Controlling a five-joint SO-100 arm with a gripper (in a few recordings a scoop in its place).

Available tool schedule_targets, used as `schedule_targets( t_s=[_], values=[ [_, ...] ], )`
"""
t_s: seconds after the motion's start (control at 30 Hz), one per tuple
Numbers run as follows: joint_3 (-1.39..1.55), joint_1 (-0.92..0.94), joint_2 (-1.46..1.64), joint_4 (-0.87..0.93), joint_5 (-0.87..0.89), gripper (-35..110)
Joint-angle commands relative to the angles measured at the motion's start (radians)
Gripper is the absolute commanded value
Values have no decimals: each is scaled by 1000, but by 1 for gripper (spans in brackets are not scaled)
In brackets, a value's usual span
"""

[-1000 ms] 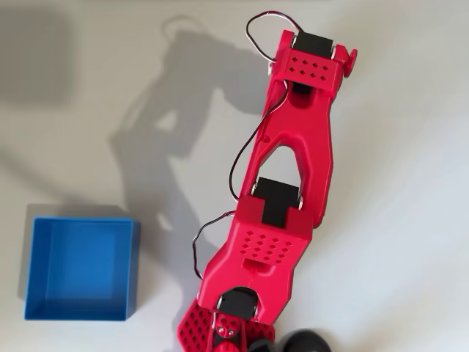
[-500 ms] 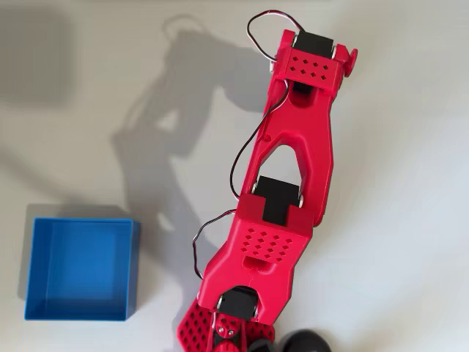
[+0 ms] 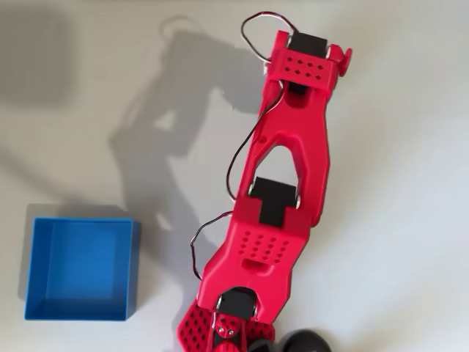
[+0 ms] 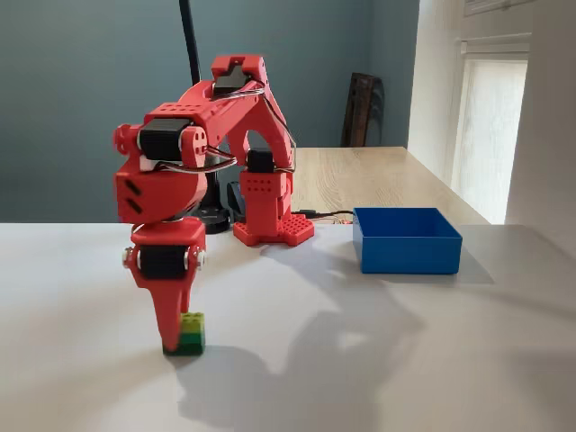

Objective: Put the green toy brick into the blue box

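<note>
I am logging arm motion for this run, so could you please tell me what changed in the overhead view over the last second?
In the overhead view the far end of the red arm shifted slightly to the left, with the reach about the same. The blue box stayed put. In the fixed view the pincer stands on the table beside the green toy brick; whether it grips it cannot be told.

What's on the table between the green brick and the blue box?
Nothing: in the fixed view, bare white table, crossed by the arm's shadow, separates the green toy brick from the blue box.

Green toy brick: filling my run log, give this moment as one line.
pincer low at green toy brick, grip unclear | brick on table | blue box empty, apart
</note>
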Motion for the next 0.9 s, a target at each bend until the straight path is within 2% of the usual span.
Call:
schedule_targets(
  t_s=[0.0, 0.47, 0.87],
  values=[
    [66, -32, 252, 0, -12, 0],
    [374, -193, 646, -2, -20, 0],
    [575, -557, 905, 2, 67, 0]
  ],
)
